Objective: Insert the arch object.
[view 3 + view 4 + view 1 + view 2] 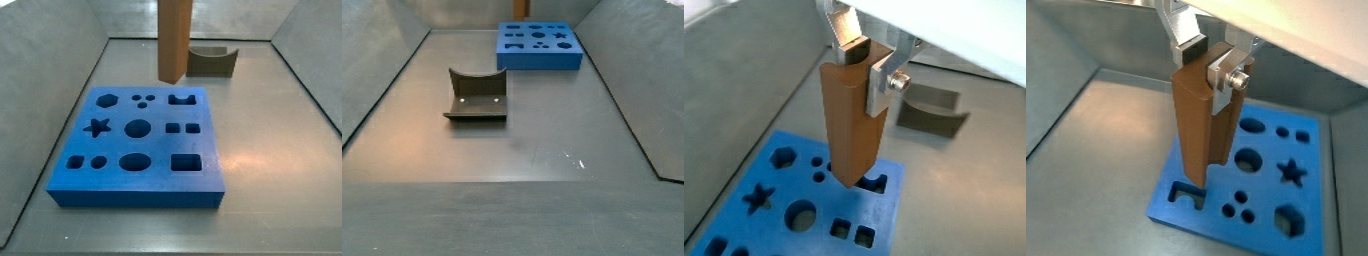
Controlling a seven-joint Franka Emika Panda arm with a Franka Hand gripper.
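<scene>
While the gripper (pixel 869 62) hangs above the blue board (pixel 778 205), its silver fingers (pixel 1229 76) are clamped on the upper end of the arch object (pixel 854 115), one plate on each broad side; the grasp shows in both wrist views. The bar hangs upright with most of its length below the fingers. Its lower end sits over the arch-shaped slot (pixel 1189 192) near one board edge; whether the tip touches the board cannot be told. In a side view the bar (pixel 175 40) stands above the board's far edge, bottom end clear of the surface, with the slot (pixel 186 98) just below and nearer the camera. The gripper itself is cut off there.

Board: star (pixel 98 126), circles and squares cut through the top face (pixel 134 180), none filled. The slot lies at a corner, with the board rim close on two sides.

Dark grey block with curved notch (pixel 211 62) rests on the floor beyond the board, near it but apart. In a side view the same block (pixel 477 97) sits mid-floor, well apart from the board (pixel 539 59).

Grey walls (pixel 54 90) slope up on either side of the floor; open floor (pixel 516 160) runs beside the block and past the board's edges.
</scene>
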